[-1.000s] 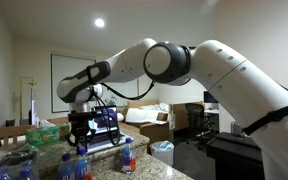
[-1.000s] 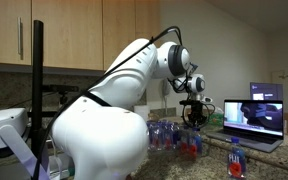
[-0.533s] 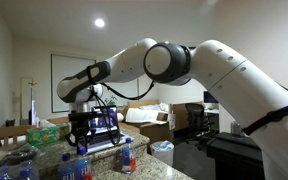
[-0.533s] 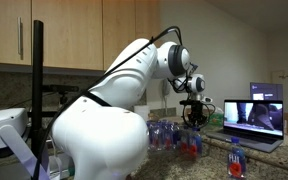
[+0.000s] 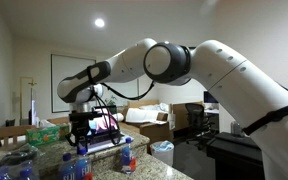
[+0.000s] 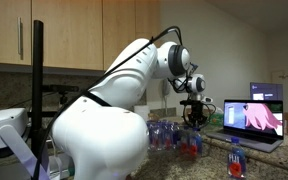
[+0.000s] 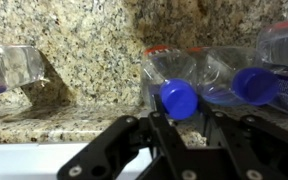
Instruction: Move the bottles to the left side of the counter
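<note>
Arm (image 5: 234, 70): white and bulky, closest to the lens in both exterior views, reaching down towards the laptop (image 6: 254, 122).
Plastic bag (image 5: 14, 165): bluish and see-through, on the counter (image 7: 84, 50) well picture-left of the laptop and nearer the lens.
Lone bottle (image 6: 235, 157): upright on the counter just in front of the laptop, apart from the other bottles.
Claw (image 7: 184, 116): clenched on the held bottle (image 7: 176, 78), dark fingers on either side just below its blue cap; hanging picture-left of the laptop's lit screen in an exterior view (image 6: 192, 124).
Held bottle: upright under the claw, clear plastic with a red patch low down, nearer the lens than the laptop; base on or off the granite cannot be told.
Neighbour bottle (image 7: 239, 82): blue-capped, just beside the held bottle in the wrist view; side relative to the laptop not clear from there.
Edge bottle (image 7: 9, 65): clear, cut off by the wrist view's border, apart from the held bottle.
Bottle cluster (image 6: 162, 133): packed together on the far side of the held bottle from the laptop, partly hidden by the arm.
Laptop: open, screen lit, on the speckled counter behind the claw.
Tissue box (image 5: 44, 132): green, picture-left of the laptop at about the same depth.
Cabinets (image 6: 84, 30): wooden, above the arm, picture-left of the laptop.
</note>
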Robot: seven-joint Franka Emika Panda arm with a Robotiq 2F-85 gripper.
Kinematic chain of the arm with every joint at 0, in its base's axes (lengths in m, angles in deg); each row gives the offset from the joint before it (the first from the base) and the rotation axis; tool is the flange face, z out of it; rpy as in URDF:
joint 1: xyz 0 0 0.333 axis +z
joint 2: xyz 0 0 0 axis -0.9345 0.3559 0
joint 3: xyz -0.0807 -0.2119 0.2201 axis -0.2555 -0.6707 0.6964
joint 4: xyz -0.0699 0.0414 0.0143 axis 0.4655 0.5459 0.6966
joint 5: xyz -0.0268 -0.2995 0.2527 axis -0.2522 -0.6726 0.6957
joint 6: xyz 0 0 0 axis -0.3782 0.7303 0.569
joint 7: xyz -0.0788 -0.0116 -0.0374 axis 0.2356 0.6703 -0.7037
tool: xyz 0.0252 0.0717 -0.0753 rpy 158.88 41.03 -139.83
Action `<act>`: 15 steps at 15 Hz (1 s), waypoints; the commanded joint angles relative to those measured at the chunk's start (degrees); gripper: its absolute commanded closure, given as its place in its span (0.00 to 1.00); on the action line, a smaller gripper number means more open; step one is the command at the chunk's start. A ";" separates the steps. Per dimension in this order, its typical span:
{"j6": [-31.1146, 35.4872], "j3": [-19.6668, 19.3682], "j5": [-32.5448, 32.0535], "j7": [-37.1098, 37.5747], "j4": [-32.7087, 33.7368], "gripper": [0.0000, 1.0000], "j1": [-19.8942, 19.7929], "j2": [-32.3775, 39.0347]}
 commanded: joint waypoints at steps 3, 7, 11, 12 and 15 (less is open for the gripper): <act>0.32 0.51 1.69 -1.58 -0.51 0.86 -1.37 0.01; 1.06 0.55 2.13 -1.35 -0.80 0.86 -1.48 -0.06; 2.13 0.57 2.13 -0.85 -1.52 0.86 -1.16 -0.29; 2.45 0.53 2.07 -0.70 -1.81 0.86 -1.08 -0.43; 3.70 0.47 2.11 -0.32 -2.76 0.86 -1.01 -0.90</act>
